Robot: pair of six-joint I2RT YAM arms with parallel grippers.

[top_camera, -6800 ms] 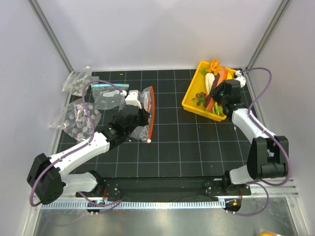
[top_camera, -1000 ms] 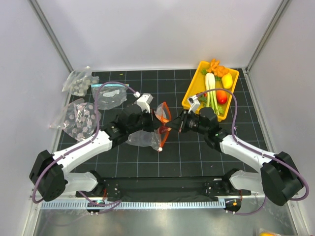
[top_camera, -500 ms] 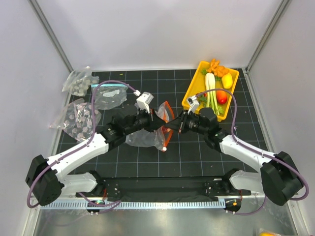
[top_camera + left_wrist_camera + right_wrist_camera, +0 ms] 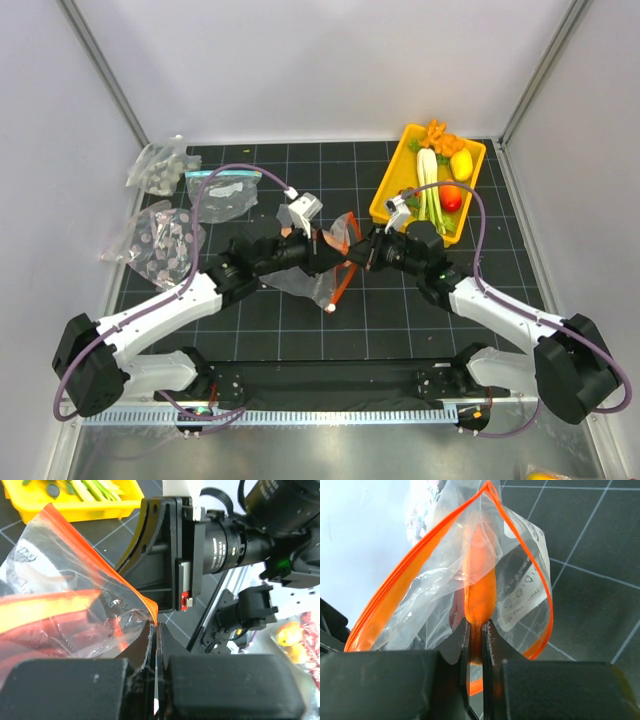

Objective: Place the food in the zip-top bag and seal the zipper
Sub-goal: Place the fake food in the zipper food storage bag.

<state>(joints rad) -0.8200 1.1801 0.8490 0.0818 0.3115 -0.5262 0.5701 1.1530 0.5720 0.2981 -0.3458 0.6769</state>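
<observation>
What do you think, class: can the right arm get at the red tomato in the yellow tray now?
Probably not yet. The right gripper is shut on an orange piece of food at the mouth of the zip-top bag, which the left gripper holds. The tomato lies close by in the tray, seemingly unblocked; release first.

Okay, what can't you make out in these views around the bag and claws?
Left wrist view: the left claw pinches the orange strip; the bag runs off the left edge.
Right wrist view: the right claw grips an orange piece; crinkled film hides whether it is inside the bag.
Top view: both claws cover the bag's mouth.
Top view: the smallest bits in the yellow tray are too small to name.
</observation>
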